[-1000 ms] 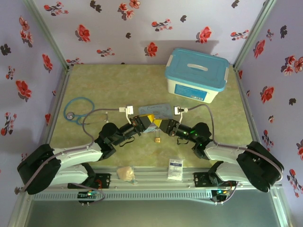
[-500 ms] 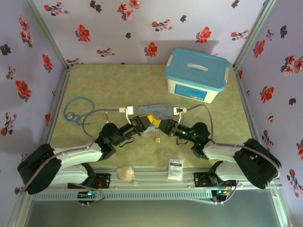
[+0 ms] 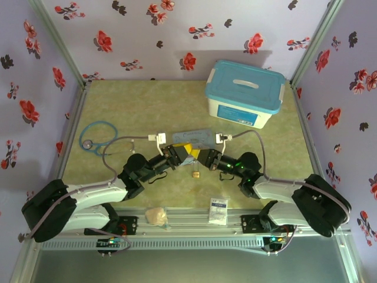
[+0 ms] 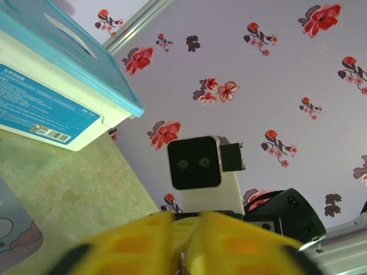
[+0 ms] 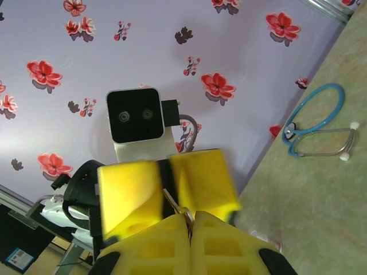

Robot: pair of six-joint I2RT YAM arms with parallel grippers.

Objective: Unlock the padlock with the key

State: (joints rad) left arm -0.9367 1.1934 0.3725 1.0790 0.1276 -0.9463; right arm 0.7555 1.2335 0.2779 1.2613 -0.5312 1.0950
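Observation:
The tiny brass padlock (image 3: 195, 174) lies on the table just in front of both grippers, and neither touches it. My right gripper (image 5: 191, 216) is shut, its yellow fingertips pinching the ring end of the thin silvery key (image 5: 174, 202). The key's blade points into the dark gap of my left gripper (image 5: 166, 183), whose pads stand apart on either side of it. From above, the left gripper (image 3: 185, 152) and right gripper (image 3: 199, 155) meet tip to tip over the table's middle. In the left wrist view my left gripper (image 4: 184, 243) is blurred.
A white box with a blue lid (image 3: 244, 93) stands at the back right. A blue stethoscope (image 3: 97, 138) lies at the left. A flat blue-grey printed item (image 3: 197, 137) sits just behind the grippers. A white sachet (image 3: 218, 210) and a beige crumpled lump (image 3: 156, 216) rest near the front edge.
The left gripper's fingers have come apart, and the right gripper's have closed on the key. Both arms stay almost where they were, and the padlock has not moved.

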